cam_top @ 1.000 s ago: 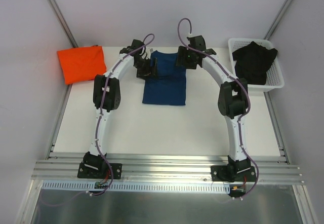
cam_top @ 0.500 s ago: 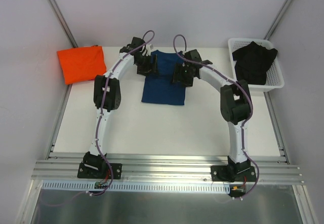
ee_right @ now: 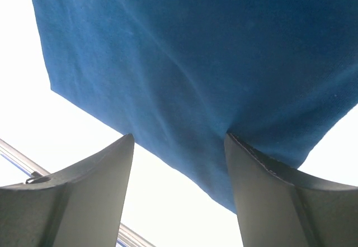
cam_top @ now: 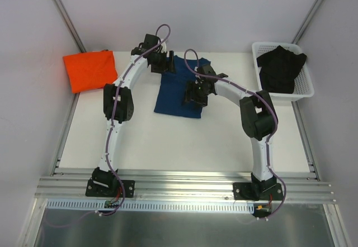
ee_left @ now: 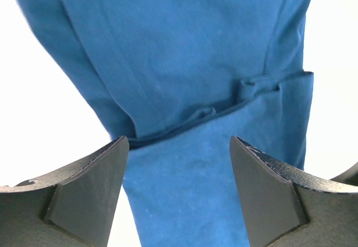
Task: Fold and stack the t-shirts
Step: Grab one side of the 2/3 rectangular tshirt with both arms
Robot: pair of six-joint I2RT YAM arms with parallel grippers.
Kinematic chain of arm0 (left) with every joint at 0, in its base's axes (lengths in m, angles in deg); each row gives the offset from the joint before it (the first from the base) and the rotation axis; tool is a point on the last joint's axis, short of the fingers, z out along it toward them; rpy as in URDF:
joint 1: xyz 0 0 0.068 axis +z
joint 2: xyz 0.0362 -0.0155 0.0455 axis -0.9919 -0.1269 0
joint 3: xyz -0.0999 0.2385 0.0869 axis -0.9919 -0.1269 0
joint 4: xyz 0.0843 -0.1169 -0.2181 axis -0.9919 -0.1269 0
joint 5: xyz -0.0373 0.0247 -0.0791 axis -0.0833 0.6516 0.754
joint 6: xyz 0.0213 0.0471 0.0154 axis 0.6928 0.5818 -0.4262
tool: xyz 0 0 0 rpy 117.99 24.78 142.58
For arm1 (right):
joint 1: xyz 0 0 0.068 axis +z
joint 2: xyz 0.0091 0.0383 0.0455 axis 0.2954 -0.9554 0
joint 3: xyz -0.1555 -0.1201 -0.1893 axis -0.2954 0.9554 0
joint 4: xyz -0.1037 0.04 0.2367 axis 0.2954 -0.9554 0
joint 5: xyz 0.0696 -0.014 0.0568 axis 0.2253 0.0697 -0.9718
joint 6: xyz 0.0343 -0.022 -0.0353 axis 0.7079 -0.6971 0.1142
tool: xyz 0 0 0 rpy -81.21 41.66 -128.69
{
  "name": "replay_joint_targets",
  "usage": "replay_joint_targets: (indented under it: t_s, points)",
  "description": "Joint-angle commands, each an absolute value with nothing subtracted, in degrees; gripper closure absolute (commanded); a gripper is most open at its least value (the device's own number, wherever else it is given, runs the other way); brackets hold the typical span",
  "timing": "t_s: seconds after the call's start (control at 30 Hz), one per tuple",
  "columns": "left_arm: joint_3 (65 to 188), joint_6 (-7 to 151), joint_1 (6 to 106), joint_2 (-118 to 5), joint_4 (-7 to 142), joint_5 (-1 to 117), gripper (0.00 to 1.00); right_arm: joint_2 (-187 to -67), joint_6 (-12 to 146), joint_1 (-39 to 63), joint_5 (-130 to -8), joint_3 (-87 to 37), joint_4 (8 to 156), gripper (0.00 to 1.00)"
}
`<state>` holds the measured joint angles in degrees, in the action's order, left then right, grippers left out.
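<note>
Lying folded mid-table [cam_top: 140,141] was the navy t-shirt [cam_top: 174,99]; orange t-shirt [cam_top: 89,71] at ten o'clock. Over navy's eleven o'clock, left gripper [cam_top: 165,63]; at four, right gripper [cam_top: 197,94]; both gaped, gripping nothing.

I have open table [cam_top: 140,141] on the near side of the blue shirt [cam_top: 173,99] to pass through. My left gripper [cam_top: 163,65] and right gripper [cam_top: 196,93] crowd near each other above it. The orange shirt [cam_top: 89,71] blocks the far-left corner, the basket [cam_top: 306,85] the far-right.
</note>
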<state>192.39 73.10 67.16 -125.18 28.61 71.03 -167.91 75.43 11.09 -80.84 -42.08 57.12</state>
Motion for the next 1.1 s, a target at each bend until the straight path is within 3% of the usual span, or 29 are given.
replay_joint_targets:
  t_s: [0.0,0.13,0.27,0.4,0.73,1.07]
  points:
    - [194.76,74.04,67.15,-123.25,30.6,67.49,0.26,-164.72,75.9,11.38,-81.0,-42.24,56.99,0.3]
    - [189.86,74.13,67.77,-118.61,28.42,66.6,0.26,-163.67,74.67,11.12,-80.57,-41.71,56.64,0.3]
    - [172.76,73.16,69.44,-107.72,27.71,70.64,0.28,-160.86,73.88,9.11,-79.86,-40.83,55.24,0.3]
    - [163.57,74.39,70.4,-99.11,26.83,71.52,0.3,-156.57,72.82,7.17,-79.77,-37.76,53.65,0.31]
    - [156.18,73.96,71.11,-97.68,19.27,77.14,0.33,-149.52,73.08,4.79,-80.48,-27.3,53.12,0.32]
    - [148.8,70.61,70.5,-99.17,18.3,81.72,0.4,-150.84,75.02,5.23,-83.2,-24.4,54.61,0.44]
